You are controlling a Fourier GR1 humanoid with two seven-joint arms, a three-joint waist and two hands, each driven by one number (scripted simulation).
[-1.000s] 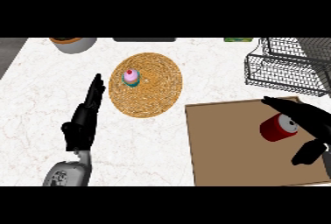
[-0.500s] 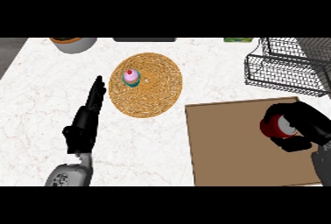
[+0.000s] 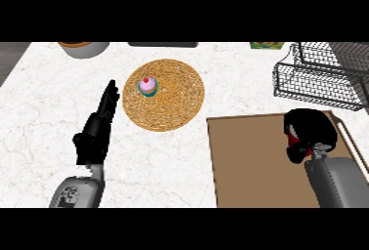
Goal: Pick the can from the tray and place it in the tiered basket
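Head view, single camera, looking steeply down at the white marble counter (image 3: 43, 107).

Right hand (image 3: 311, 128): I find it over the far right part of the brown tray (image 3: 252, 166), fingers curled round the red can (image 3: 292, 137). The hand covers most of the can; only a sliver of red shows on the hand's left side. I cannot tell from this angle whether the can's base touches the tray or is off it. The grey right forearm enters from the lower right and crosses the tray's right portion.

Can location: in the right hand, above the tray, near its far right corner. It is not in the basket.

Tiered basket (image 3: 317, 80): dark wire, at the upper right of the counter, just beyond the tray's far edge. The right hand and the can sit near its front edge but apart from it.

Left hand (image 3: 99, 122): on the left side of the counter, fingers straight and together, pointing away from the robot. It holds nothing. Its fingertips lie just left of the round woven mat (image 3: 173, 105).

Other items: a cupcake (image 3: 148, 86) with pink topping stands on the mat, left of its centre. A bowl (image 3: 83, 48) is cut off at the far left edge of the view, a dark flat object (image 3: 162, 44) at the far middle, and a small green item (image 3: 267, 45) to its right.
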